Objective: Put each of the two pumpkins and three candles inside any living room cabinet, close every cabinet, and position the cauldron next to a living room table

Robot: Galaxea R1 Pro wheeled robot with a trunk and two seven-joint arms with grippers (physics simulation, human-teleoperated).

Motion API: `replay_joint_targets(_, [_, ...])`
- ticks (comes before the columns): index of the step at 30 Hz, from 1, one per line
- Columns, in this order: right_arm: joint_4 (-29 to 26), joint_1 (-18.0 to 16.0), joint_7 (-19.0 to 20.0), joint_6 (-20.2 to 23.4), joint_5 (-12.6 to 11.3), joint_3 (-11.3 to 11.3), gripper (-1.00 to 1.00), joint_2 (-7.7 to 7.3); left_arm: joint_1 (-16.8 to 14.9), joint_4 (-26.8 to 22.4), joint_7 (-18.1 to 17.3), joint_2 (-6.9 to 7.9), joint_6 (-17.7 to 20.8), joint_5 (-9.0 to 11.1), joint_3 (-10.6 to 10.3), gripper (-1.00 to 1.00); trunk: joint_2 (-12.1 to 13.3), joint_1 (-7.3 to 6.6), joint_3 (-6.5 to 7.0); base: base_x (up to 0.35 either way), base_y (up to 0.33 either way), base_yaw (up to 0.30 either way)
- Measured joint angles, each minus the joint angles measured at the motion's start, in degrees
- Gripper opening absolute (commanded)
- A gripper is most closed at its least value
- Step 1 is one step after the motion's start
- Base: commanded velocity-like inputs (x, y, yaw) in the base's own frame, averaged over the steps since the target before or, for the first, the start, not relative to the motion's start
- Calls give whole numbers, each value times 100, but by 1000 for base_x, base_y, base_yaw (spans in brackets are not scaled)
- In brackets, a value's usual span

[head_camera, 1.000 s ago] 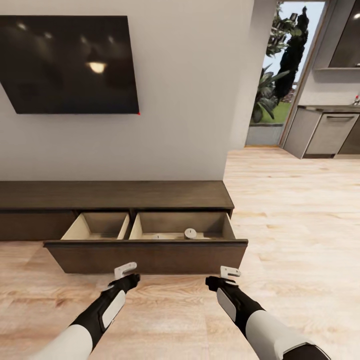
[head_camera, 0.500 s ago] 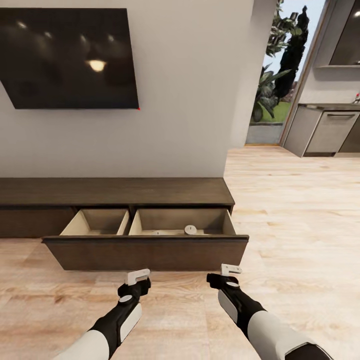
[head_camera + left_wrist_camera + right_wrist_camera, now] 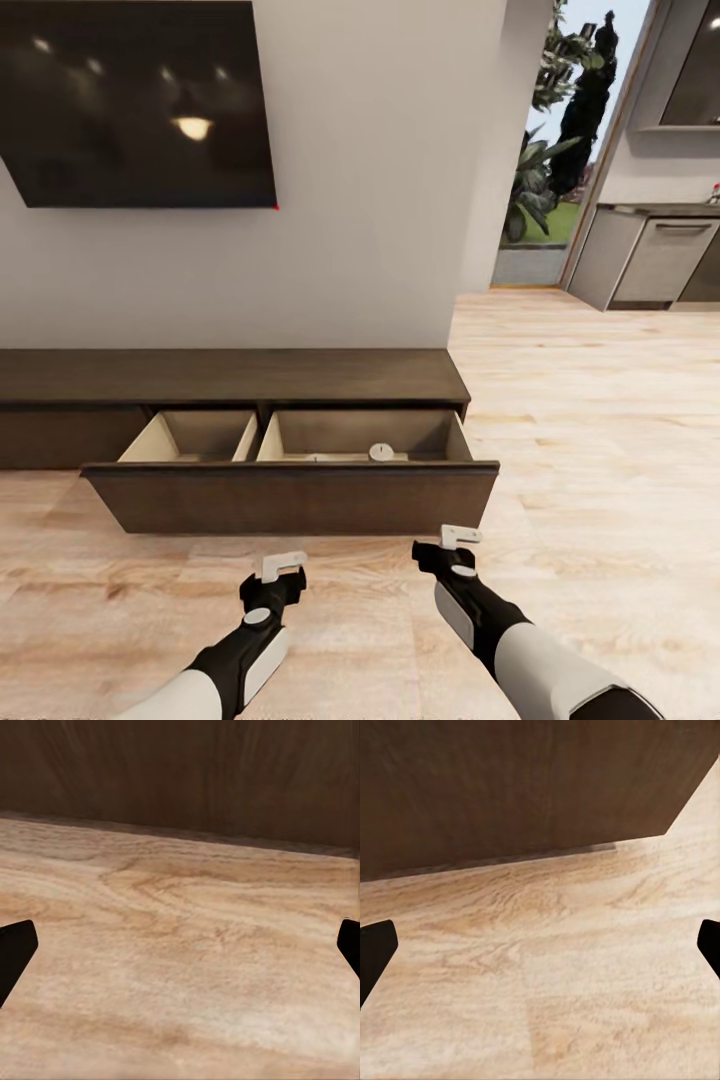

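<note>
The cabinet's [image 3: 230,378] open drawer front [image 3: 290,497], just ahead of both pincers, hides most of what lies inside. Beyond the right gripper [image 3: 460,537], a candle [image 3: 381,452] shows only its rounded top over the front's upper edge; a second pale shape [image 3: 315,457] beside it, toward the left gripper [image 3: 283,566], is too small to identify. The cabinet runs off the picture's left edge, as does the dark wall screen [image 3: 135,100] above. In each wrist view, only the black tips of the fingers [image 3: 13,952] [image 3: 375,949] enter at the picture's sides.
</note>
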Motion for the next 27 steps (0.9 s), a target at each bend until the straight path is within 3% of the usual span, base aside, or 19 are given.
replay_joint_targets(10, [0,22,0,-227,-5,15,100,7,0,35,-8,-3,-21,-9,-48,100,-401,220,-180,0,0,0])
replay_joint_targets(20, [15,0,0,-413,18,215,100,-6,-1,22,13,-6,53,26,26,100,-802,439,-359,0,0,0])
replay_joint_targets(27, [360,-6,24,-880,441,226,100,-3,-1,-25,20,-13,74,59,55,100,-964,528,-431,0,0,0])
